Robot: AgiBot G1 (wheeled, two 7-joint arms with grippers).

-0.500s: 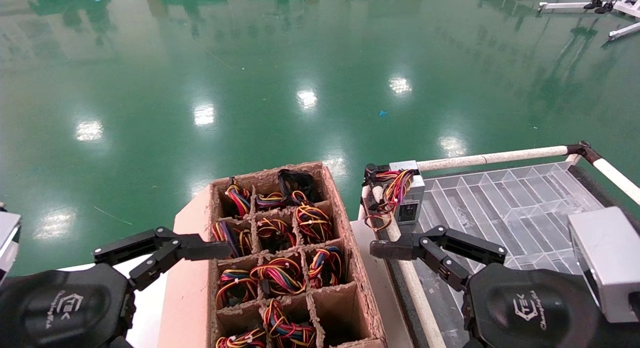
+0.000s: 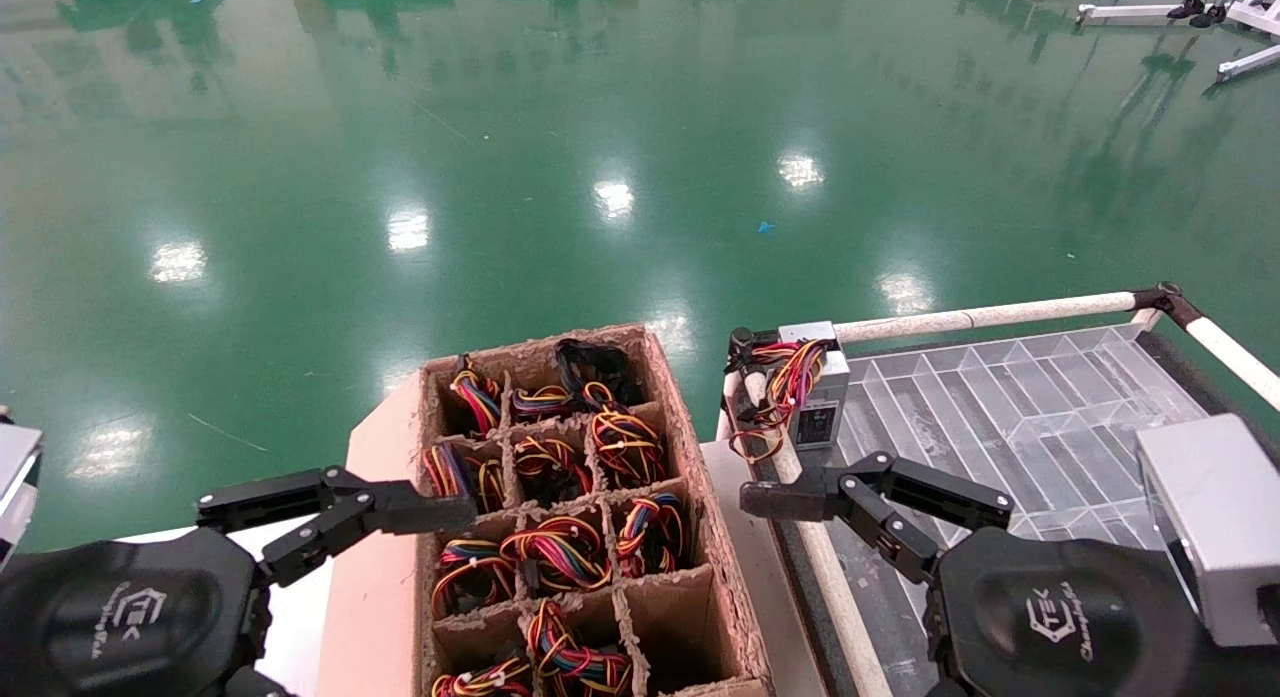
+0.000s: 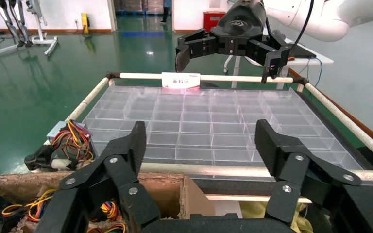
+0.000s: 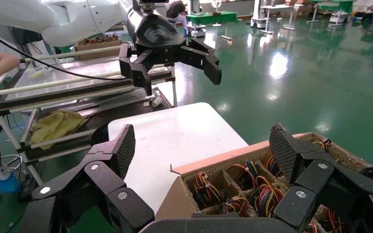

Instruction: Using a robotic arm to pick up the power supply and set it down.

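left hand open at 9 o'clock edge of the box | right hand open, empty | power supply at 12 o'clock of it, on tray corner | risk: loose wires catch a finger

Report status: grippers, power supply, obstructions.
Left gripper open, at the cardboard crate's left edge. Right gripper open, empty. Power supply on clear tray's corner. Nothing blocking it.

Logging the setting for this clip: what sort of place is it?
Probably a factory or robot lab floor: glossy green floor, a partitioned cardboard box of wire bundles, and a clear divided tray holding one power supply.
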